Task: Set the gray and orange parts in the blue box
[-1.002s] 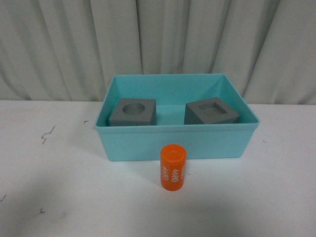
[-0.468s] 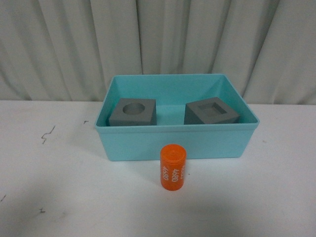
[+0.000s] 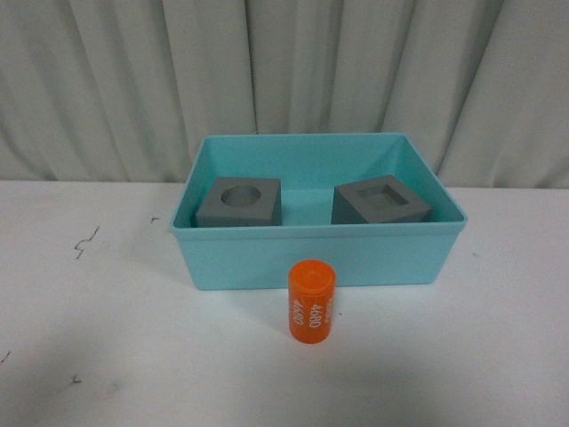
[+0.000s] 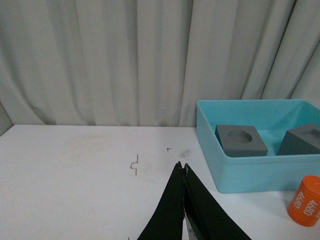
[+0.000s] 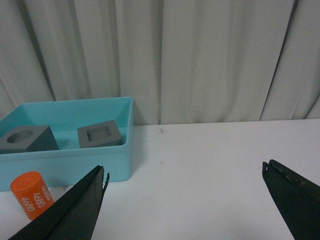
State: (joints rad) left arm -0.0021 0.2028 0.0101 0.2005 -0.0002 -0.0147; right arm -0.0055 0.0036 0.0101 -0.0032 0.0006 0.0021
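Front view: white table (image 3: 116,356) (curtain (image 3: 133,80) behind)

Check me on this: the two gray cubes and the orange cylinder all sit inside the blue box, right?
Not quite. The gray cube with the round hole and the gray cube with the square recess do sit in the blue box, but the orange cylinder stands outside it, upright on the white table in front of its near wall. The front view shows this.
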